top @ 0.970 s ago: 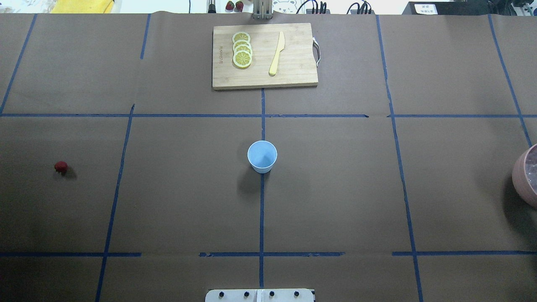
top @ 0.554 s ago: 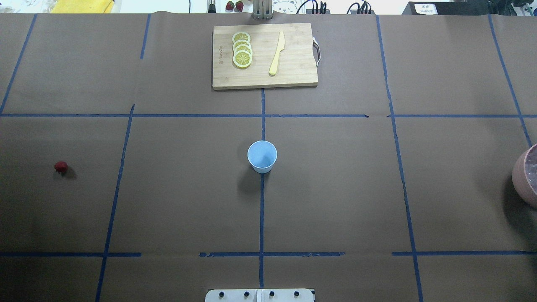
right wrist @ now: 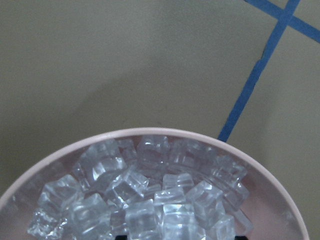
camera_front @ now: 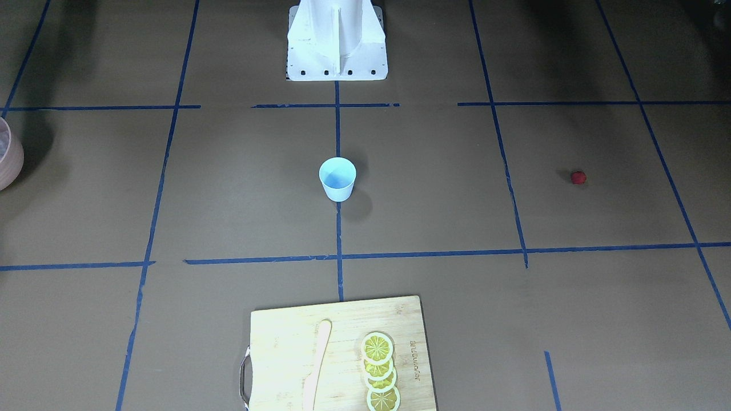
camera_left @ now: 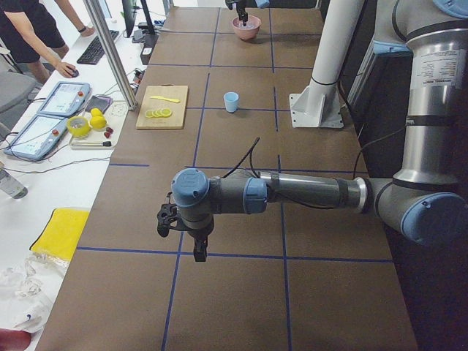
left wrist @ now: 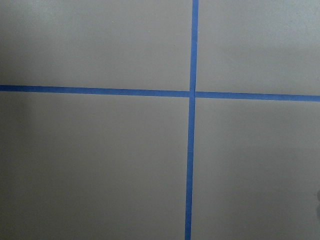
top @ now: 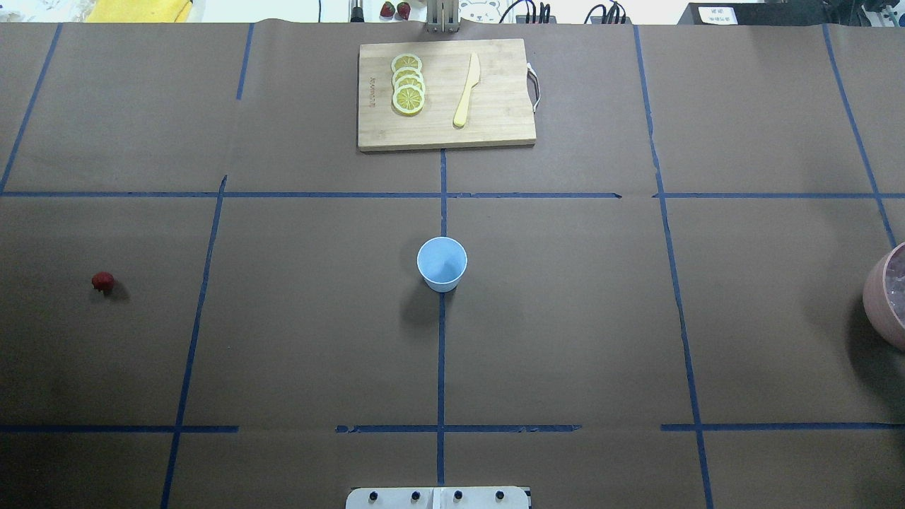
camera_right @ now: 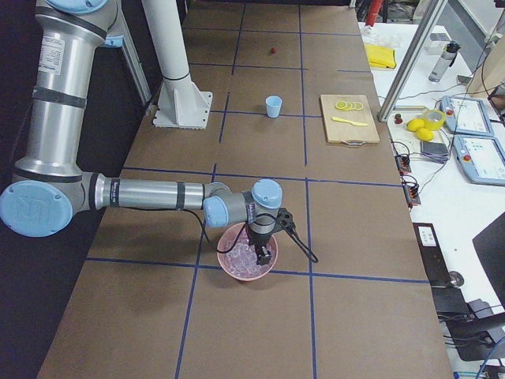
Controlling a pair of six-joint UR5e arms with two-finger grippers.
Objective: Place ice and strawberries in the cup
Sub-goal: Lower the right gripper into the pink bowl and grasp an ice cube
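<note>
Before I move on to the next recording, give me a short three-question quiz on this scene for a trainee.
1. True or false: the cup already holds ice.
2. Which arm's gripper is above the bowl of ice?
3. The strawberry lies: A in the cup; B in the bowl; C on the bare table, on the robot's left side.

Key: 1 false, the cup looks empty; 2 the right gripper; 3 C.
</note>
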